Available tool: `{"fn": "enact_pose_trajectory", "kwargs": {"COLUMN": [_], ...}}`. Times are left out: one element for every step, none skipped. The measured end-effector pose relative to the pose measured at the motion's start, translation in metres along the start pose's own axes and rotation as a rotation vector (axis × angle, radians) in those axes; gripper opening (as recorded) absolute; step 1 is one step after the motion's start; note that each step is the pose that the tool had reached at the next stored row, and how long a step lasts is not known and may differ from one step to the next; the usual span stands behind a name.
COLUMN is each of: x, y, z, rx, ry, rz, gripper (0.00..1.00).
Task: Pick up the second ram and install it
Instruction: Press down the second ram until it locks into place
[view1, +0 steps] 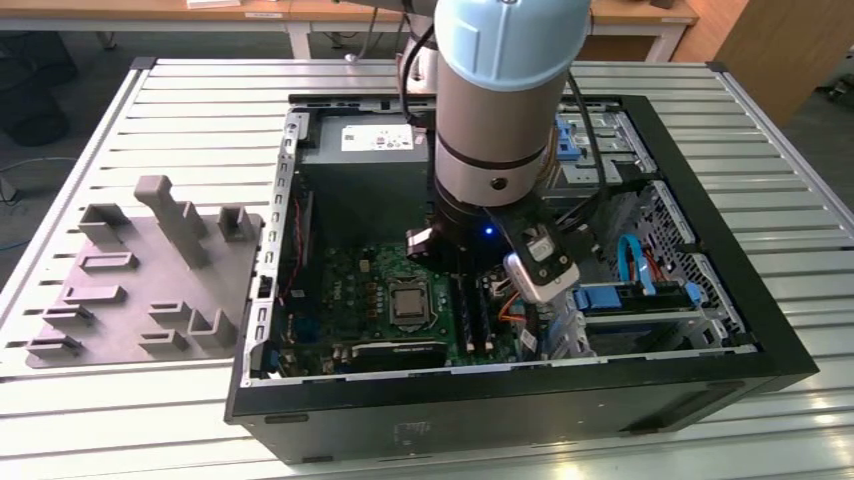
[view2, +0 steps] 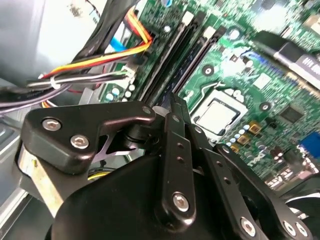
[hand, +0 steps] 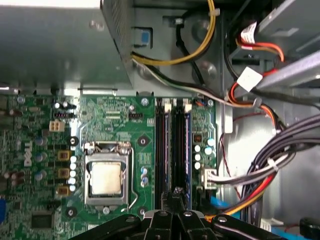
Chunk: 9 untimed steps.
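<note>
My gripper (view1: 461, 278) hangs from the arm inside the open computer case, low over the long black memory slots (view1: 467, 312) of the green motherboard (view1: 354, 285). In both wrist views the gripper (view2: 172, 102) (hand: 175, 194) has its black fingers drawn together, tips just above the slots (hand: 172, 145) (view2: 172, 55). The slots look dark, with white latches at their far ends. The second ram is hidden; I cannot make out a green stick between the fingers or pick one out in the slots.
A silver processor socket (hand: 106, 179) sits beside the slots. Bundled cables (hand: 272, 167) and a drive cage (view1: 641, 290) crowd the other side. The power supply (view1: 360, 165) fills the case's far end. A grey tray (view1: 134, 290) with upright posts lies at the exterior view's left.
</note>
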<state>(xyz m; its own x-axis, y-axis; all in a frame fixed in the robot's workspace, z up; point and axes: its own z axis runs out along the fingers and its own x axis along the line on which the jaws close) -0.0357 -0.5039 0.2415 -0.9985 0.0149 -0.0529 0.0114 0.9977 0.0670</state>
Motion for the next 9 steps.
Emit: {"fn": "enact_pose_trajectory", "kwargs": {"x": [0.0001, 0.0001, 0.0002, 0.0002, 0.0001, 0.0001, 0.0001, 0.0, -0.0001], "y": [0.0021, 0.0041, 0.0059, 0.0068, 0.0071, 0.0071, 0.0073, 0.0075, 0.0076], "z": [0.0002, 0.0004, 0.0005, 0.0006, 0.0006, 0.0002, -0.0012, -0.0028, -0.004], "rx": [0.0001, 0.0, 0.0, -0.0001, -0.0001, 0.0003, 0.0003, 0.0002, 0.0001], "ry": [0.0, 0.0, 0.0, -0.0001, 0.0, 0.0001, 0.0001, 0.0001, 0.0], "rz": [0.0, 0.0, 0.0, 0.0, 0.0, 0.0, 0.0, 0.0, 0.0], "gripper": [0.11, 0.11, 0.11, 0.11, 0.11, 0.11, 0.11, 0.11, 0.11]}}
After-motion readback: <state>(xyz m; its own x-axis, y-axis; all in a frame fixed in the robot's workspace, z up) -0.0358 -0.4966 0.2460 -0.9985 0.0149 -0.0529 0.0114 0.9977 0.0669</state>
